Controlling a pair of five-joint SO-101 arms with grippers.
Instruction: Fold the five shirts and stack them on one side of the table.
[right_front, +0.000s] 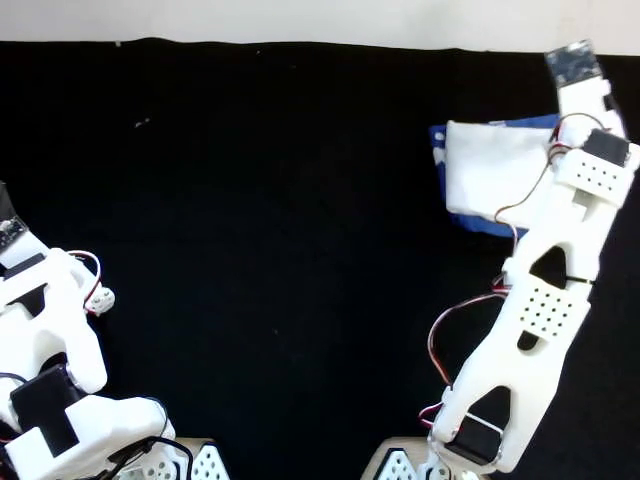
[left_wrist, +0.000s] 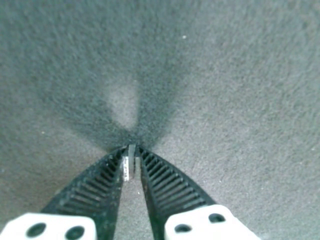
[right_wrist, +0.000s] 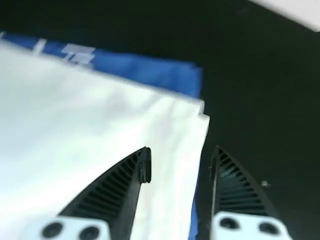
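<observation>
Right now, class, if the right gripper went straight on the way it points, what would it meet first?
Probably the white shirt, near its edge: the right gripper hangs open over it, one finger above the black table beyond. Depth is unclear.

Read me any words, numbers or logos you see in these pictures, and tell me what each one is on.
White print on the blue shirt, where it sticks out from under the white shirt: too blurred to read.
No other word, number or sign can be read, neither on the white shirt nor on the black table.
</observation>
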